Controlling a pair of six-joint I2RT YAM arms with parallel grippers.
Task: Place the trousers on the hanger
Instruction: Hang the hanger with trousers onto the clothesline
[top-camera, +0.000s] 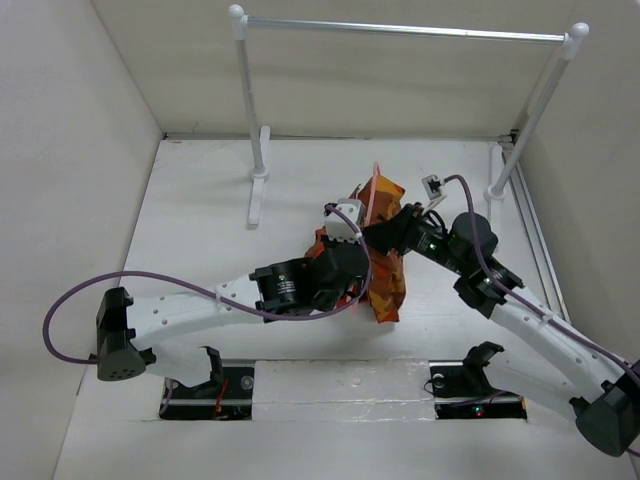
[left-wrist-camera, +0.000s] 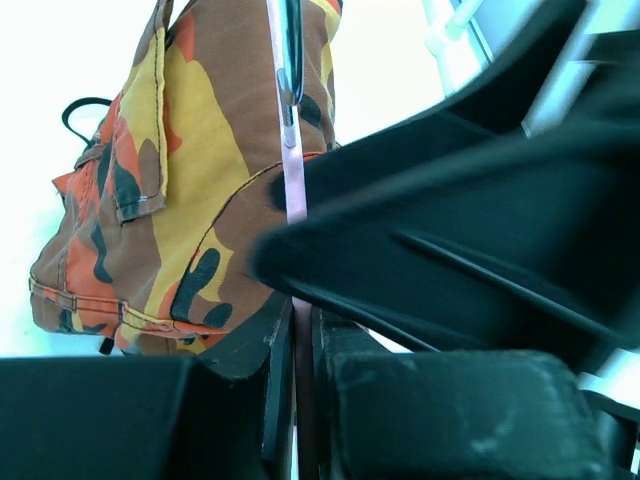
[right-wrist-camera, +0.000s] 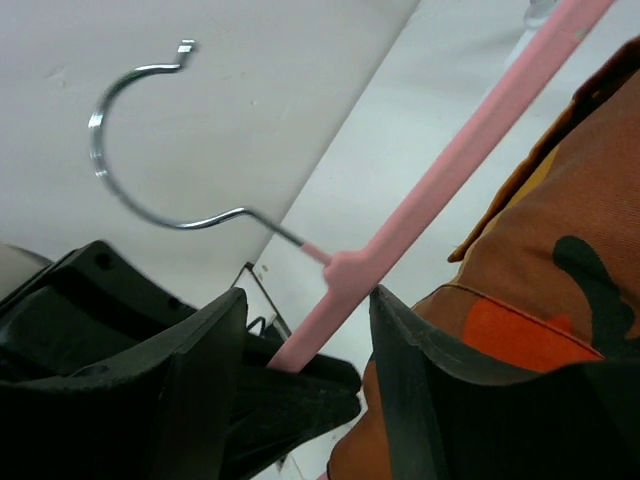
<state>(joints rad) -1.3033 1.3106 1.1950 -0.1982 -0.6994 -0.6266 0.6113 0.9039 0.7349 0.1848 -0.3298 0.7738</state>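
The camouflage trousers (top-camera: 387, 272) hang bunched above the middle of the table, and in the left wrist view (left-wrist-camera: 190, 170) they drape over the pale pink hanger (left-wrist-camera: 294, 180). My left gripper (left-wrist-camera: 297, 335) is shut on the hanger's thin bar; it sits near the trousers' middle. My right gripper (right-wrist-camera: 310, 330) is open, its jaws on either side of the hanger's bar (right-wrist-camera: 450, 170) just below the metal hook (right-wrist-camera: 140, 130), without touching it. From above, the right gripper (top-camera: 398, 228) meets the left one over the trousers.
The rack with white posts (top-camera: 250, 110) and a silver rail (top-camera: 400, 30) stands at the back of the table. White walls close in left, right and behind. A small white connector (top-camera: 432, 185) sits on my right gripper.
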